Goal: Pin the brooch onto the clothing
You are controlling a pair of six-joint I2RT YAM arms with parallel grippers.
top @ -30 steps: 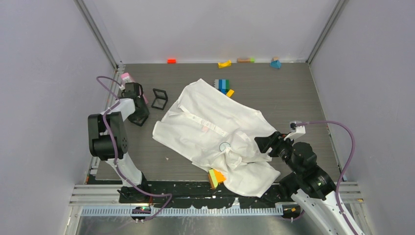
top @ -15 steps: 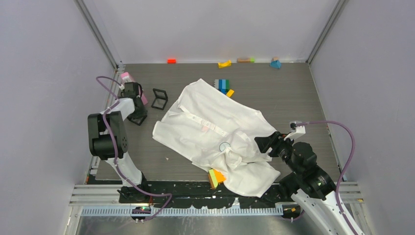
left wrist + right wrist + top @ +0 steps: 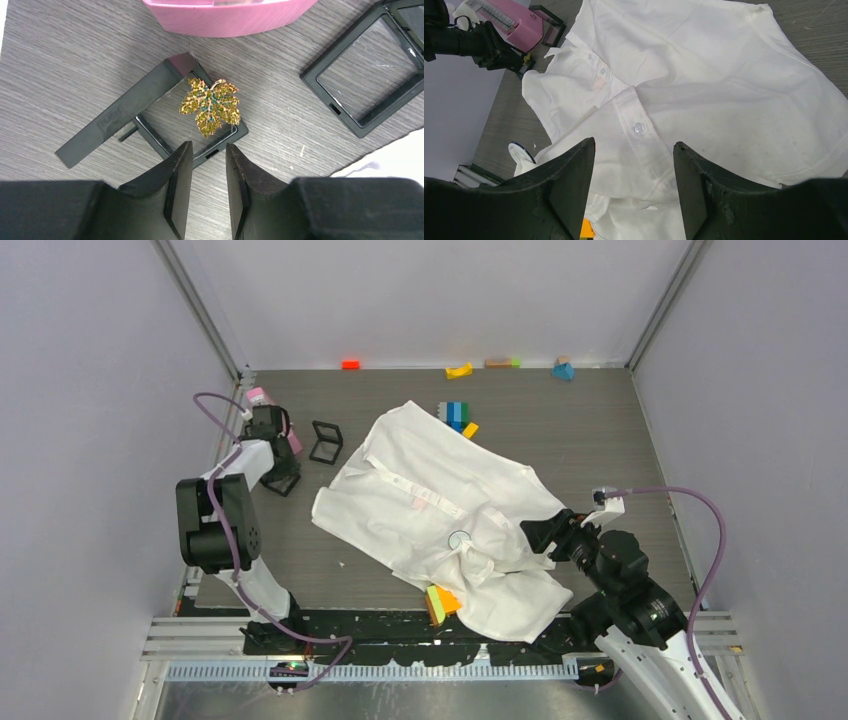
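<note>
The brooch (image 3: 211, 106) is a small gold leaf with green-blue specks, lying in an open black frame box (image 3: 118, 118) on the table. My left gripper (image 3: 209, 146) hovers just short of it, jaws open by a narrow gap with nothing between them; in the top view the left gripper (image 3: 283, 478) is at the table's left side. The clothing (image 3: 440, 500) is a white button-up shirt spread crumpled across the middle, and its button row (image 3: 638, 127) shows in the right wrist view. My right gripper (image 3: 634, 142) stands open over the shirt's right edge, holding nothing.
A pink box (image 3: 225, 17) and a second black frame (image 3: 367, 85) lie close to the brooch. Coloured blocks (image 3: 455, 415) sit behind the shirt, more along the back wall (image 3: 459, 370), and one (image 3: 440, 602) pokes out under its front hem. A small dark-rimmed ring (image 3: 459, 538) lies on the shirt.
My left gripper's jaws have drawn closer together than a second ago and the left arm has shifted slightly. The right arm and the shirt have not moved.
</note>
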